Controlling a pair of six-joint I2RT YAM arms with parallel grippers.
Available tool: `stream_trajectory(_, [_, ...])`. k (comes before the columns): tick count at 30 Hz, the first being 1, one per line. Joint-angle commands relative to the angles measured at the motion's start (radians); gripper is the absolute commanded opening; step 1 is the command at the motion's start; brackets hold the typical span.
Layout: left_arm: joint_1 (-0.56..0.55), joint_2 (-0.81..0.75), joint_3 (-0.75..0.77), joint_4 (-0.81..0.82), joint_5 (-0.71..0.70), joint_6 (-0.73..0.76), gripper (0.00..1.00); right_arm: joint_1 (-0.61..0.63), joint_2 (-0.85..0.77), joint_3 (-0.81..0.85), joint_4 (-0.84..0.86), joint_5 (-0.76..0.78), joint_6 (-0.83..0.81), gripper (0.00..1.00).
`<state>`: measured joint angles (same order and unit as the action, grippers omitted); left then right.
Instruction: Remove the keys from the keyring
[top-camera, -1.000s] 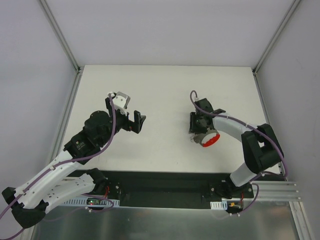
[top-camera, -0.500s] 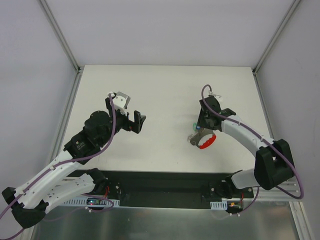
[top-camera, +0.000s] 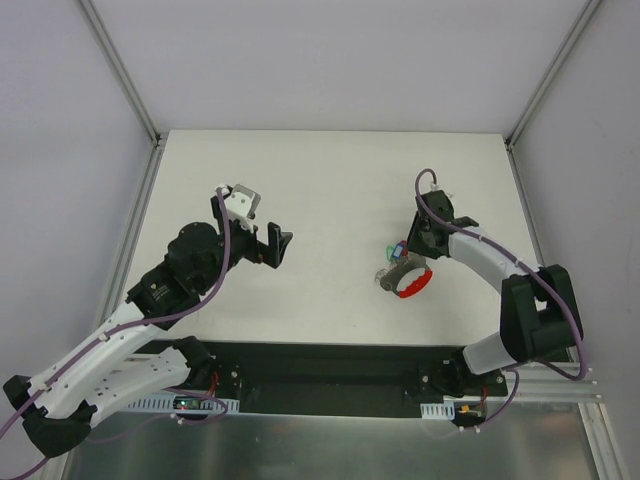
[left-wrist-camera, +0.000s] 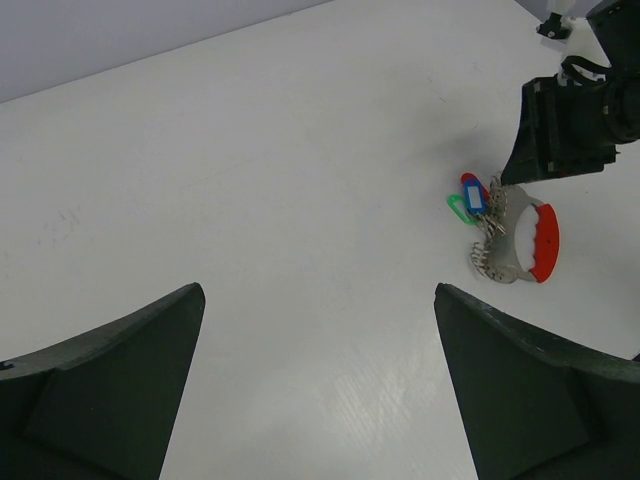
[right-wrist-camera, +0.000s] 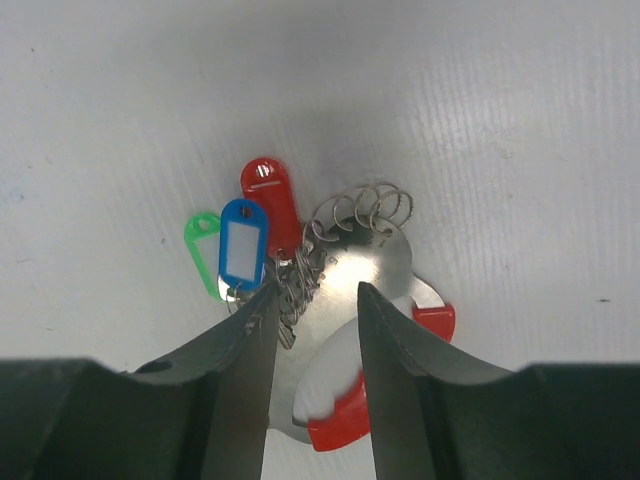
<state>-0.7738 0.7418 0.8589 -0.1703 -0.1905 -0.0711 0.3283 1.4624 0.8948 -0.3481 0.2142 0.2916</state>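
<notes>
Your right fingers (right-wrist-camera: 390, 350) stand slightly apart over the shiny wire keyring (right-wrist-camera: 372, 262) beside smooth oval-headed keys (right-wrist-camera: 270, 195); your left fingers (left-wrist-camera: 110, 370) gape wide above the matte surface (left-wrist-camera: 250, 150).

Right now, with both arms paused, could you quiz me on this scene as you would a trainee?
1. True or false: the left tool stands wide open, well away from the keyring.
2. How many coloured tags are bunched at the keyring?
3. Pick one. The right tool is: A) out of sight; B) over the wire rings with its jaws apart; C) pointing at the ceiling.

Key: 1 true; 2 three (red, blue and green); 3 B.
</notes>
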Motion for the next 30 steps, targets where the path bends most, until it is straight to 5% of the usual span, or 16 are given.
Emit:
stream_trajectory(1, [-0.012,-0.019,0.000,0.031,0.010,-0.018,0.99,-0.011,0.045,0.013,0.069,-0.110,-0.078,0.40])
stream_trajectory(18, [-0.012,-0.015,0.000,0.031,0.016,-0.019,0.99,0.054,0.141,0.029,0.083,-0.127,-0.160,0.24])
stream_trajectory(23, [-0.012,-0.015,-0.001,0.031,0.011,-0.018,0.99,0.169,0.145,0.059,0.087,-0.111,-0.172,0.07])
stream_trajectory(30, [-0.012,-0.010,-0.001,0.032,0.014,-0.019,0.99,0.327,0.151,0.111,0.061,-0.078,-0.196,0.07])
